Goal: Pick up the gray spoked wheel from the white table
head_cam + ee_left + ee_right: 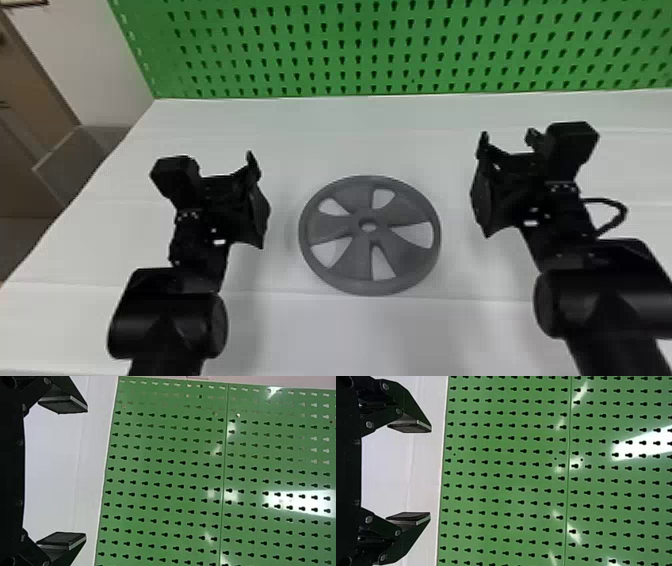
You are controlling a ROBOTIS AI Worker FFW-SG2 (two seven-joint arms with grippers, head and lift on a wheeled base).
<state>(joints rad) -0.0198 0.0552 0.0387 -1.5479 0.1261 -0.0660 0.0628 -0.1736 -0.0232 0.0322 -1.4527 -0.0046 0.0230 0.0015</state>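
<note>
So there's a green pegboard (350, 45) standing along the back edge of the table (350, 335), with glare patches in both wrist views. A pale wall (95, 60) is off past the back left corner, and a cable (617, 202) loops out beside the right wrist. Both grippers flank the wheel (354, 262) without touching it: left gripper (225, 177) toward the table's left edge, right gripper (508, 143) on the other side. The left has its fingers spread wide, the right only part open, with just air between. The wheel's lying flat, well in from the back and left edges. It's plain gray: round rim, small holed hub, five broad spokes, white showing through the gaps.
</note>
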